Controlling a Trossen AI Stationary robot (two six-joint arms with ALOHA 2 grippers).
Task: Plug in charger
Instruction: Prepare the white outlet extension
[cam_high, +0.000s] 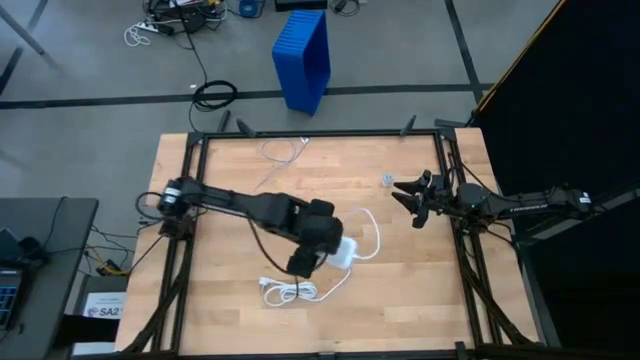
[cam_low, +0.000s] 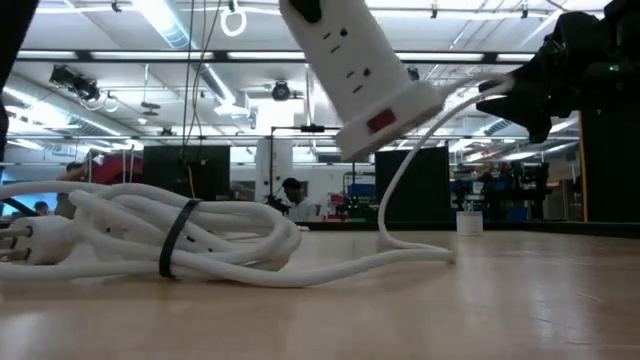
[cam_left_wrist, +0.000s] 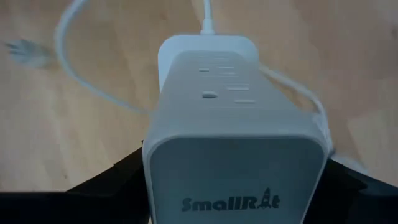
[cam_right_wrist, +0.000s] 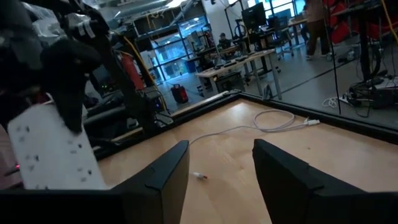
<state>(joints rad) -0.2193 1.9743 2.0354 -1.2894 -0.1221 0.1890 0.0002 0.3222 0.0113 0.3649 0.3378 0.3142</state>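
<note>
The power strip is a pale grey-white rounded brick with sockets on one face and a red switch (cam_low: 380, 122). It hangs tilted above the table in the low view (cam_low: 360, 70). Its thick white cord drops to the wood and ends in a strapped coil (cam_high: 290, 291) (cam_low: 150, 235) lying on the table. My left gripper (cam_high: 318, 250) (cam_left_wrist: 233, 186) is shut on the power strip at mid table. My right gripper (cam_high: 402, 196) (cam_right_wrist: 221, 168) waits open near the right edge, touching nothing. My left gripper pinches the power strip between its two fingers (cam_left_wrist: 118, 180), one on each long side, at the end that bears the printed brand name (cam_left_wrist: 230, 202). The power strip is lifted clear and tilted, its cord end (cam_left_wrist: 208, 28) pointing away from the fingers and lower.
A thin white cable (cam_high: 285, 150) (cam_right_wrist: 273, 121) lies near the far edge. A small pale object (cam_high: 387, 180) (cam_right_wrist: 199, 176) sits on the wood just in front of the right gripper. Black frame rails (cam_high: 190, 200) border the table. A blue bin (cam_high: 303, 55) stands on the floor beyond.
</note>
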